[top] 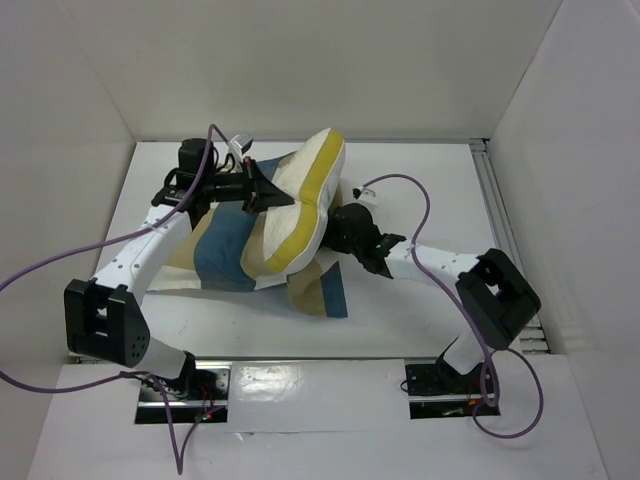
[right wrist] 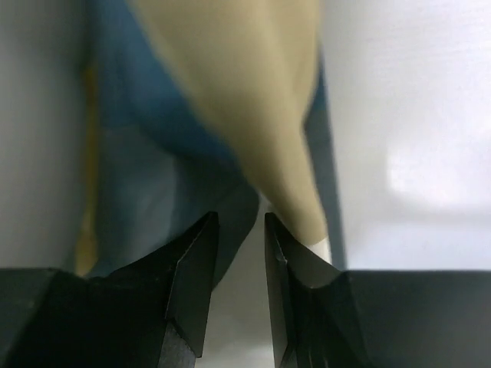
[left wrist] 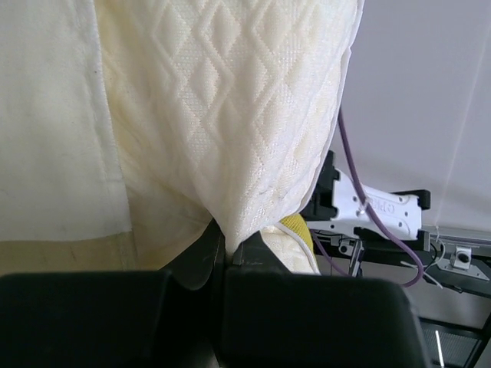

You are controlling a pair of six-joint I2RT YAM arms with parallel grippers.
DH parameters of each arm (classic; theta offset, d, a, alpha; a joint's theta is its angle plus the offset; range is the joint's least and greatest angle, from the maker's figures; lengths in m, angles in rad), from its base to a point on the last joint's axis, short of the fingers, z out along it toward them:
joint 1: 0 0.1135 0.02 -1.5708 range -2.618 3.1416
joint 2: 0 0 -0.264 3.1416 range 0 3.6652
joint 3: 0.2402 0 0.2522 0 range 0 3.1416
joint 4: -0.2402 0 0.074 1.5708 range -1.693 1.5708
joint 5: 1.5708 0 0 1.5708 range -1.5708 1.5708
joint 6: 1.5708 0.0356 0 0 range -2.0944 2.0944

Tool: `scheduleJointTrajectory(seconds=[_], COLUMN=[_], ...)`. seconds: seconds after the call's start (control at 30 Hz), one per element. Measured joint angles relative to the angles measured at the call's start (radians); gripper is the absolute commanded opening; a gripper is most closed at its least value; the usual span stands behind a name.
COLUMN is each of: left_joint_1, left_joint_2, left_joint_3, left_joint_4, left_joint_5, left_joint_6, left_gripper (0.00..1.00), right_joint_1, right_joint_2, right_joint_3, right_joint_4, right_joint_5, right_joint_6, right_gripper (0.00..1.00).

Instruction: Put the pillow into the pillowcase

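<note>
**Item 1. Pillow** (top: 305, 195). A cream cushion with a quilted diamond pattern and a bright yellow band. It sits at the middle of the white table (top: 430, 190), bunched and raised, with one end lifted toward the far wall. It rests on top of the pillowcase. The overhead view does not show whether any part of it is inside the case.

**Item 2. Pillowcase** (top: 225, 255). A fabric case in blue, tan and cream checks, lying flat on the table under the pillow. Most of it spreads to the left of the pillow. A folded blue-and-tan corner sticks out from under the pillow toward the near edge.

**Item 3. Left gripper** (top: 262, 190). It reaches in from the left onto the pillow's upper face. Its wrist view shows the jaws clamped together on a pinch of the quilted cream fabric, which rises in a peak from between them. State: grasping the pillow.

**Item 4. Right gripper** (top: 343, 222). It sits just beside the pillow's right edge, low to the table. In its wrist view the fingers (right wrist: 192, 268) stand parted by a narrow gap, and only pale table shows through it. Blurred blue and tan pillowcase cloth hangs just past the fingertips. State: released, holding nothing.

**Item 5. Purple cable** (top: 60, 260). It loops along the left arm, and a second one runs along the right arm.
</note>
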Motion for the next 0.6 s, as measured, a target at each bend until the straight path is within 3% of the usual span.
scheduleJointTrajectory(seconds=[0.17,0.3,0.6], left_joint_1=[0.013,0.026,0.036], left_joint_2=[-0.023,-0.031,-0.059], left_joint_3=[0.000,0.000,-0.017], left_joint_4=[0.000,0.000,0.016], left_joint_5=[0.001,0.006,0.022], left_joint_6=[-0.006,-0.024,-0.050], left_gripper=[0.00,0.00,0.00], right_joint_1=[-0.058,-0.079,-0.074], right_joint_2=[0.107,0.153,0.156], right_joint_3=[0.040,0.116,0.123], right_joint_4=[0.061,0.076,0.160], right_joint_5=[-0.029,-0.048,-0.116], right_joint_6=[0.004,-0.007,-0.014], right_gripper=[0.62,0.72,0.95])
